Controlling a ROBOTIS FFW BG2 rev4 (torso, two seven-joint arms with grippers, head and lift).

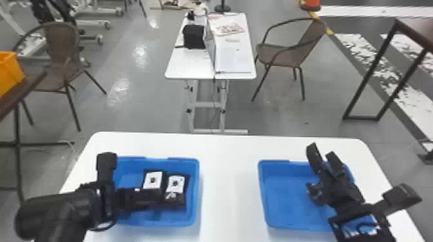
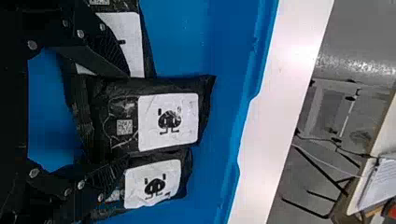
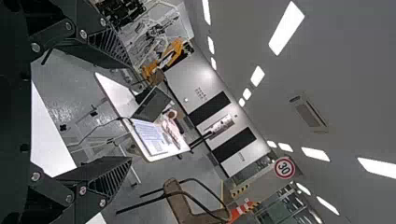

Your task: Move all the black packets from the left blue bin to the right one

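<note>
Looks like basically square one: at least three black packets (image 2: 168,121) sitting in the left blue bin (image 1: 196,183), all left to shift. Left pincer (image 2: 129,117) is spread wide over them; right pincer (image 1: 322,153) gapes over the right blue bin (image 1: 283,196).

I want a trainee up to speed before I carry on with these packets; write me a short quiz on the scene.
1. Where do the black packets at the left gripper lie?
A) right blue bin
B) left blue bin
C) orange crate
2. True or false: the right gripper stands open.
3. Fill in: the packets' labels are ___ with a black figure.

Key: 1 B; 2 true; 3 white
</note>
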